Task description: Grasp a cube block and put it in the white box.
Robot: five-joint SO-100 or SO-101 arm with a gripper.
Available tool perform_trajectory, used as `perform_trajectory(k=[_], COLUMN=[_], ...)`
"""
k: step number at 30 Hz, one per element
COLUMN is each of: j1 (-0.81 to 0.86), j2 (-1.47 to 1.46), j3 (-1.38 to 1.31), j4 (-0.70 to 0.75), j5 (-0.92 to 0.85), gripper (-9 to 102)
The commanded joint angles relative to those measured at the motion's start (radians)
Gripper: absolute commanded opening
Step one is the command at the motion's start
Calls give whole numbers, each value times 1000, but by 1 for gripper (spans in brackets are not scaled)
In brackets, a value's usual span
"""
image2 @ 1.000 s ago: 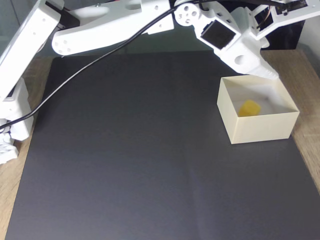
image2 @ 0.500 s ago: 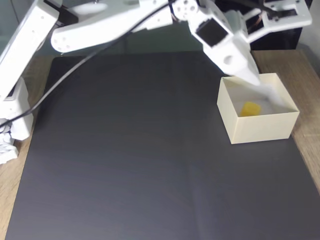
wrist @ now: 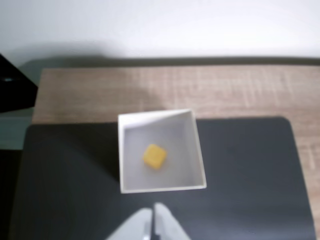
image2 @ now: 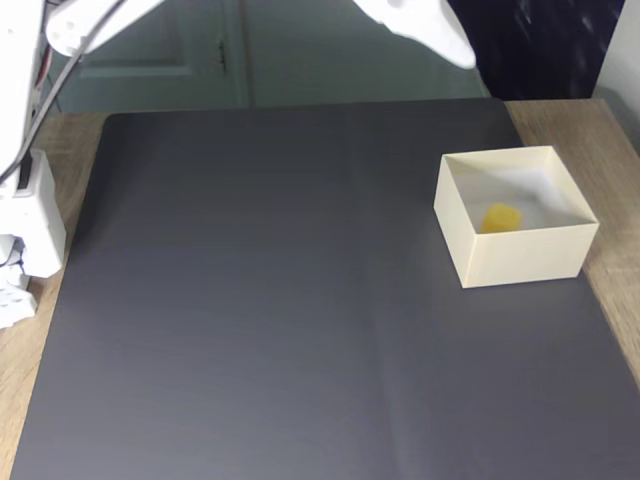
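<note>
One cube block [wrist: 154, 156] is all there is to move, and it already lies on the floor of the white box [wrist: 162, 187], roughly in the middle and turned a little askew to the walls in the wrist view; from the fixed view the same yellow cube [image2: 499, 218] shows over the near wall of the box [image2: 520, 255], touching none of the sides as far as I can make out. The box stands at the edge of the black mat [image2: 260, 300], with the wooden table [wrist: 240, 90] beyond it. The gripper [wrist: 152, 222] is up above and just outside the box, its two pale fingertips pressed together with only a thin seam between them and nothing held; in the fixed view only a white tip of the arm [image2: 425, 25] pokes in at the top, well apart from the box. To my eye the job is done: cube in, pincer empty and clear. All that might be left is for the arm to go home to rest. As for writing, I can find no brand, label or lettering on the box, cube, mat or arm.
</note>
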Motion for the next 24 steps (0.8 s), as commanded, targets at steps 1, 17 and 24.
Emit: perform_trajectory(k=[1, 17, 24], j1=[-6, -58, -35], j2=[112, 250, 318], j3=[-17, 9, 32], j4=[26, 167, 167], j5=[54, 80, 57], gripper=[0, 0, 0])
